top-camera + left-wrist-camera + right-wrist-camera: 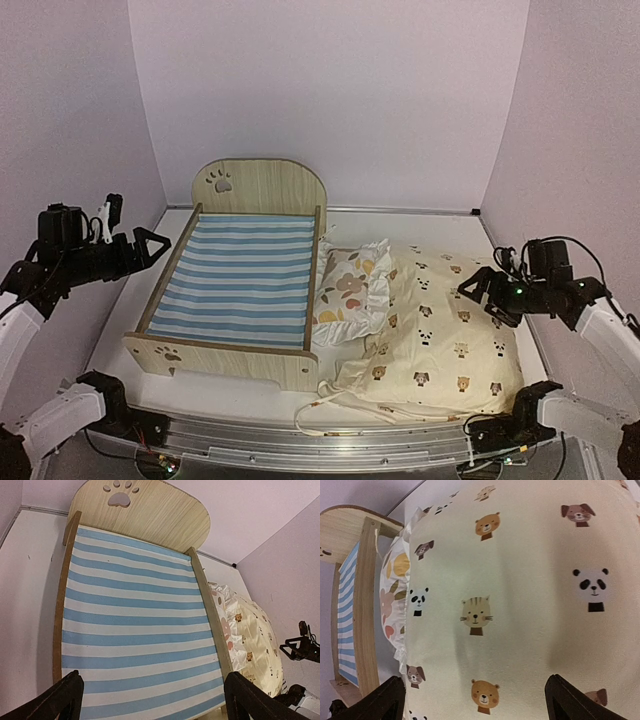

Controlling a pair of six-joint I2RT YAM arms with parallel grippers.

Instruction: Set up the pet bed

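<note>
at frame left, the left gripper (157, 246) is held wide open, empty, near the bare pet bed (240, 285); the right gripper (469, 292), likewise, is poised over the cushion (440, 345), presumably for pickup.

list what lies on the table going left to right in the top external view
pet bed → ruffled floral pillow → animal-print cushion
</note>
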